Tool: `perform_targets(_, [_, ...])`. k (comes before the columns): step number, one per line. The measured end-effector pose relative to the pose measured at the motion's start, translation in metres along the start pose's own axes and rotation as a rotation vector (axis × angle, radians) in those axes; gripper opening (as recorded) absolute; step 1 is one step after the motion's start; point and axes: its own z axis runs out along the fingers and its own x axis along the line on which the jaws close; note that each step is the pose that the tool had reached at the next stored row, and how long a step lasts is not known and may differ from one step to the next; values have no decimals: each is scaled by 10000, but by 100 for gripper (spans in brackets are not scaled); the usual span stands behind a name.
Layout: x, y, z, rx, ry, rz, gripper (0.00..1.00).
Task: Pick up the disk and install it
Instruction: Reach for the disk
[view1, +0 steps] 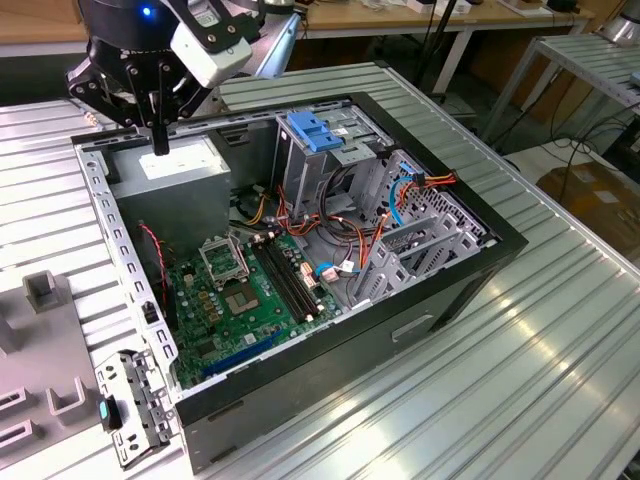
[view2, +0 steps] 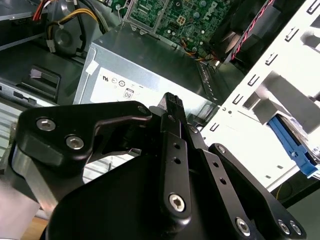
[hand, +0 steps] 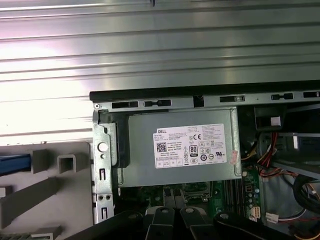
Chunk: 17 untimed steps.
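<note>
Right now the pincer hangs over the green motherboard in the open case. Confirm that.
Wrong in one respect: the pincer hangs over the grey box with the white sticker, not over the green motherboard. The exterior view shows this. The box does sit in the open case.

Grey power supply (white sticker) in open case; green motherboard beside it, claw nearby, ribbed table

In the second wrist view the grey box is partly hidden by the gripper. A blue part is cut by the first wrist view's edge
</note>
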Motion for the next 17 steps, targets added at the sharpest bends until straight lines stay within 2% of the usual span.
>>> perform_targets(17, [147,2,0,2,8,0,11])
